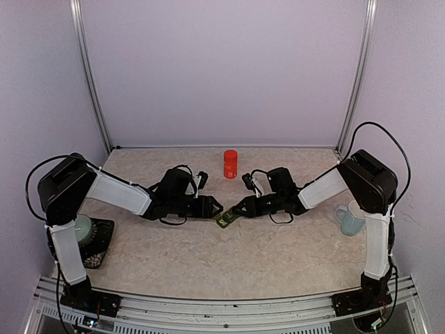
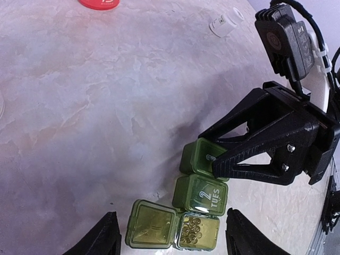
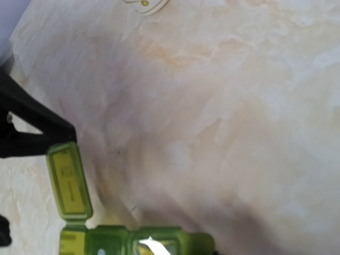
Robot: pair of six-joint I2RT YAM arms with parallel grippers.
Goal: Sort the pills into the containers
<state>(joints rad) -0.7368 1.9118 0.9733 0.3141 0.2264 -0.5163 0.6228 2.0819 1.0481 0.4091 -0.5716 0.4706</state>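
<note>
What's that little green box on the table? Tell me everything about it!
The pill box is a small dark green plastic strip of three joined square cups, lying flat on the marbled table. One end cup is open, its hinged lid flipped out sideways, with small yellowish pills inside. The middle cup is shut and reads 2 TUES. The other end cup is shut too, with the right pincer against it.

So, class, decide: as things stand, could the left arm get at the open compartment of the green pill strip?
Probably yes. The open compartment lies just ahead of the open left pincer, its lid folded aside and nothing over it; the right pincer is at the far end of the strip.
</note>
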